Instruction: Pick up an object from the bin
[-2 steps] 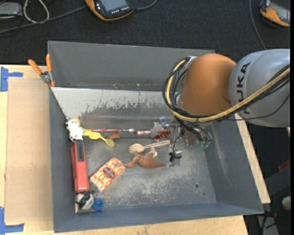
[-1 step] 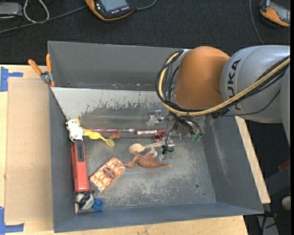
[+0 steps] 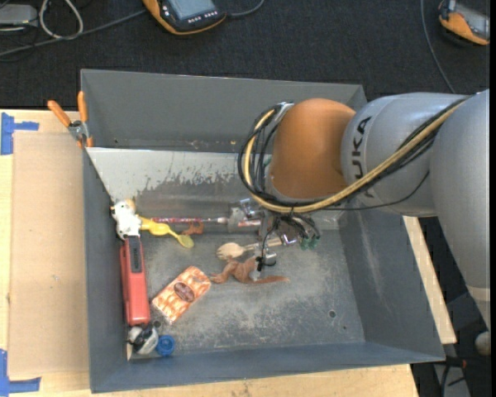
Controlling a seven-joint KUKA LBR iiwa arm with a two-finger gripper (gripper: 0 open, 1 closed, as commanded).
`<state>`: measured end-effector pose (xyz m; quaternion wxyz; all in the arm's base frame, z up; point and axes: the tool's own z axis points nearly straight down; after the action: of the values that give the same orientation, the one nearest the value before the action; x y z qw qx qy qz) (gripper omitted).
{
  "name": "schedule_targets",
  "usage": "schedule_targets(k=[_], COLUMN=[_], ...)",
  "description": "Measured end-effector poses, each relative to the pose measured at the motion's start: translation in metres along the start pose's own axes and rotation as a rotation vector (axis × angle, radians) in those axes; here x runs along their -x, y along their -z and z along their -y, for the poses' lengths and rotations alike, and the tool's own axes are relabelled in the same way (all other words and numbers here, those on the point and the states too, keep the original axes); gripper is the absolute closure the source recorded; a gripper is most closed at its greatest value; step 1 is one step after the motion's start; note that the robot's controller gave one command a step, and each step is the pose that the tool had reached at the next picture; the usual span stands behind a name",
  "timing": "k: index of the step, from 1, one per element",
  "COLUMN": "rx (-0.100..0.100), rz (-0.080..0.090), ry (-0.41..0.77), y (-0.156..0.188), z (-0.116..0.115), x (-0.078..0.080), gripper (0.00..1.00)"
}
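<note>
Brown curled strip (image 3: 250,275), thin, flat and bent with ragged ends, lies on the scuffed, dusty floor of the grey metal bin (image 3: 372,304), near its middle. The fingers (image 3: 267,260) hang just above the strip's upper edge, under the arm's smooth orange cover; whether they are apart or together cannot be told. Just beside the strip sits a small pale, shell-like lump (image 3: 230,250). Further left lie a crinkled orange-and-white packet (image 3: 180,294), a long red bar (image 3: 134,281) along the wall, a yellow spoon-shaped piece (image 3: 167,230), a white figure (image 3: 124,216), a slim pinkish rod (image 3: 194,219) and a blue cap (image 3: 165,346).
</note>
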<state>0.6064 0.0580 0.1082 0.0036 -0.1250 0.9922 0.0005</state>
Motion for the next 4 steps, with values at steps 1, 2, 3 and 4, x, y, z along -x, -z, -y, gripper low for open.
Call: schedule_targets(k=[1, 2, 3, 4], rx=[0.002, -0.002, -0.006, -0.008], rz=[0.008, 0.007, 0.009, 0.013], ry=[-0.135, -0.134, -0.134, -0.134], y=[-0.0314, -0.0354, -0.032, -0.0309], z=[0.035, 0.0367, 0.0392, 0.0397], x=[-0.009, -0.0111, -0.0099, -0.0092], gripper=[1.0, 0.0, 1.0, 1.0])
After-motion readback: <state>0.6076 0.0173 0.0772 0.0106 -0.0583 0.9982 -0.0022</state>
